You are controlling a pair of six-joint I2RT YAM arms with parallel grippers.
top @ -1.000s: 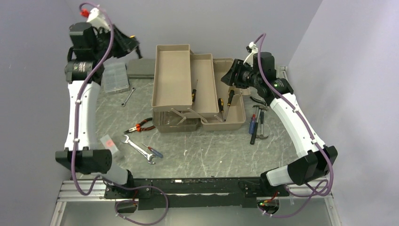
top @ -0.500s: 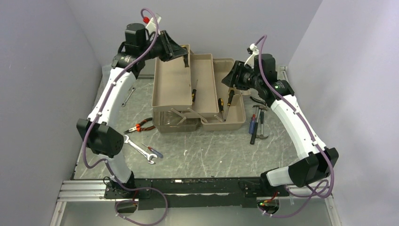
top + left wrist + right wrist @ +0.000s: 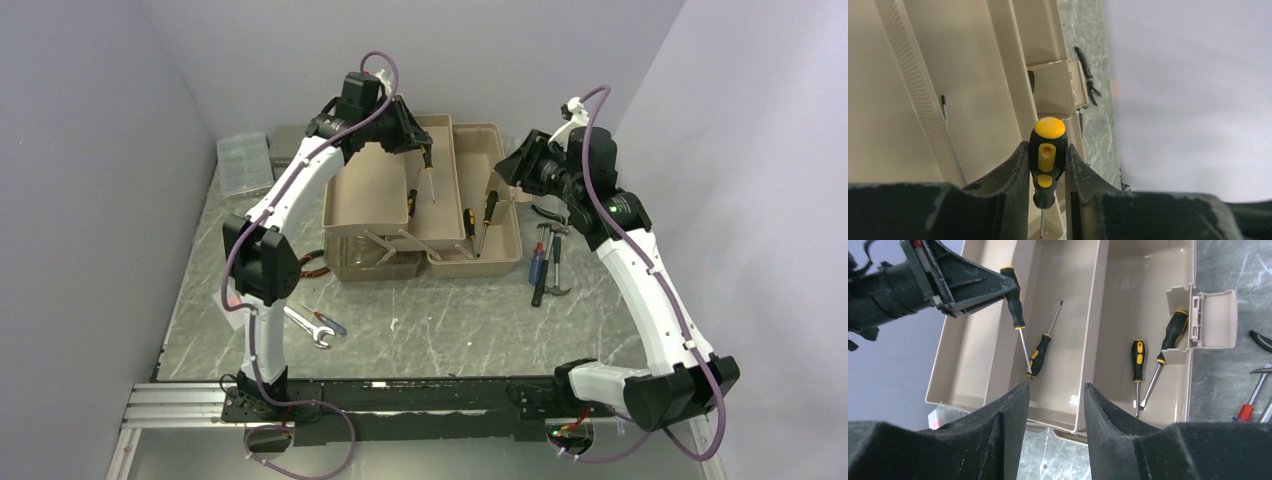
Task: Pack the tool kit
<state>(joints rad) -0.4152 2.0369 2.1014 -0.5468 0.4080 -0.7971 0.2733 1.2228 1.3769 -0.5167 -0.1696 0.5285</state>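
The taupe toolbox (image 3: pixel 370 200) stands open at the table's back, its fold-out trays spread to the left. My left gripper (image 3: pixel 420 148) is shut on a yellow-and-black screwdriver (image 3: pixel 429 180) and holds it above the middle tray, shaft hanging down. The handle sits between the fingers in the left wrist view (image 3: pixel 1048 131). The right wrist view shows it too (image 3: pixel 1015 305). One screwdriver (image 3: pixel 1040 352) lies in the middle tray, and two more (image 3: pixel 1137 360) lie in the box base. My right gripper (image 3: pixel 515 165) is open and empty above the box's right side.
A hammer and a blue-handled screwdriver (image 3: pixel 545 265) lie right of the box, with black pliers (image 3: pixel 548 212) behind them. Wrenches (image 3: pixel 305 325) and orange pliers (image 3: pixel 312 262) lie at the front left. A clear organiser (image 3: pixel 244 162) and a flat grey case (image 3: pixel 285 145) sit at the back left.
My left arm has swung from the back left corner to over the trays, with the screwdriver in its gripper. My right gripper has shifted slightly right.
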